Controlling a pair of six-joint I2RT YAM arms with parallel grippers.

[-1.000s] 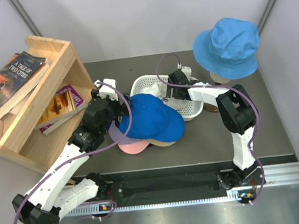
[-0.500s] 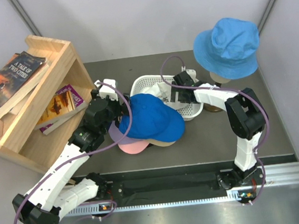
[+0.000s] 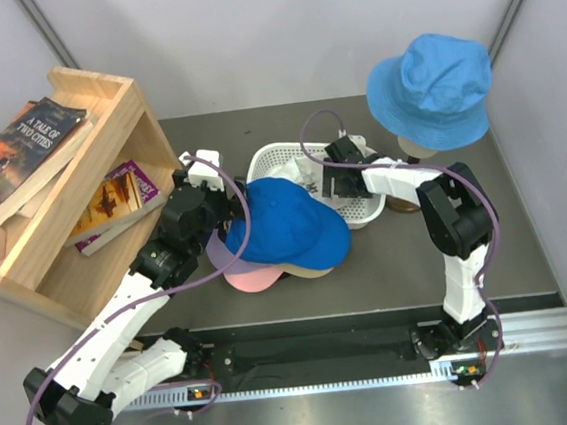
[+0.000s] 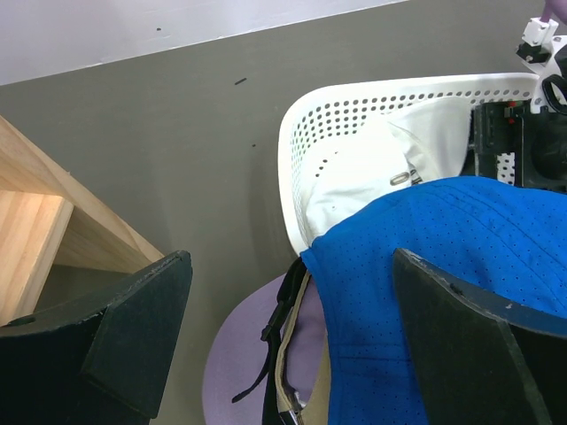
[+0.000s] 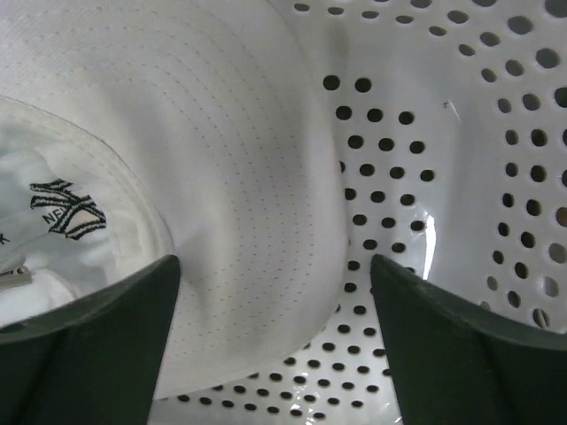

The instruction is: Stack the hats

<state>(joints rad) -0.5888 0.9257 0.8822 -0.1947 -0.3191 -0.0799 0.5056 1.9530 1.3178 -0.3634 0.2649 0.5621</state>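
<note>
Inside the white basket (image 5: pixel 461 177), right jaws spread wide over the white cap (image 5: pixel 204 177); left jaws likewise parted, holding nothing.

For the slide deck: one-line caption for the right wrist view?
Open right gripper poised over the white cap lying in the perforated white basket.

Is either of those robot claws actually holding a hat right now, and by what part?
No. The right gripper is open above the white cap in the basket, its fingers straddling the brim. The left gripper is open over the stacked caps.
</note>
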